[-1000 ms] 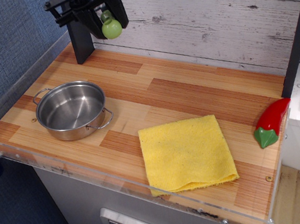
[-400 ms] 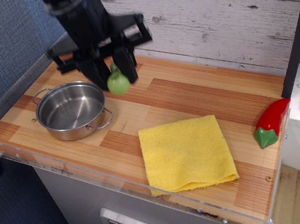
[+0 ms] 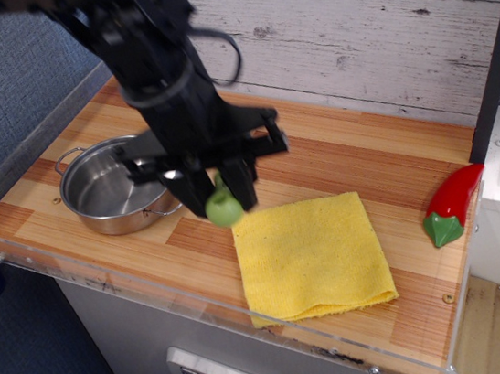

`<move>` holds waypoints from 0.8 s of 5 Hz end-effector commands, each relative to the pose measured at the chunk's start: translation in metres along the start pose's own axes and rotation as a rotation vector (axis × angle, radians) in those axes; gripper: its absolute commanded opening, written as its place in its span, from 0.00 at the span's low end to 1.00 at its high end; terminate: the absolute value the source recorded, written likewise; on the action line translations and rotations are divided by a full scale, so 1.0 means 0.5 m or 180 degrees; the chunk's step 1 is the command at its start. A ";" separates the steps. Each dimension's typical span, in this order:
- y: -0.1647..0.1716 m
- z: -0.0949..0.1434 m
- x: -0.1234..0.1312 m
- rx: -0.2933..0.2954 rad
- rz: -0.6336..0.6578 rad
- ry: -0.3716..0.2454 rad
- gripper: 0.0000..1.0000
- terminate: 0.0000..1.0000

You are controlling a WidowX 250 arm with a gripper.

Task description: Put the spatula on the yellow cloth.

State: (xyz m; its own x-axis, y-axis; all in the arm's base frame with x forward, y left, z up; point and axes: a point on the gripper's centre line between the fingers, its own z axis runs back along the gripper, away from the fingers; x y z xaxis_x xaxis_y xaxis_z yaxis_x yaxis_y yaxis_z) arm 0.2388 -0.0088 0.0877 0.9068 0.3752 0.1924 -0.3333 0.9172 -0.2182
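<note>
Gripper (image 3: 221, 195) is clamped on the spatula (image 3: 225, 209), whose green handle hangs below the fingers; the blade seems hidden between them. No writing can be read anywhere. Since a moment ago the arm has swung forward from the back wall, past the pot (image 3: 108, 192) now at its left. Just right of the hand lies the yellow cloth (image 3: 310, 257), its far-left corner under the spatula, with bare wood beyond toward the red pepper (image 3: 452, 205).
</note>
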 end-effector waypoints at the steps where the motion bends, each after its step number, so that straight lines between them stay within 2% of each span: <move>1: -0.015 -0.080 -0.017 0.0073 -0.0106 0.0021 0.00 0.00; 3: -0.030 -0.129 -0.006 0.0140 -0.0105 0.0018 0.00 0.00; 4: -0.026 -0.132 -0.002 0.0164 -0.0067 0.0034 0.00 0.00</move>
State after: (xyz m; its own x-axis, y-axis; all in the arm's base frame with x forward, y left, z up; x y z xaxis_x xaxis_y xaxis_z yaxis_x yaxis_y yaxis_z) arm 0.2555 -0.0372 0.0204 0.9214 0.3551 0.1579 -0.3328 0.9308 -0.1514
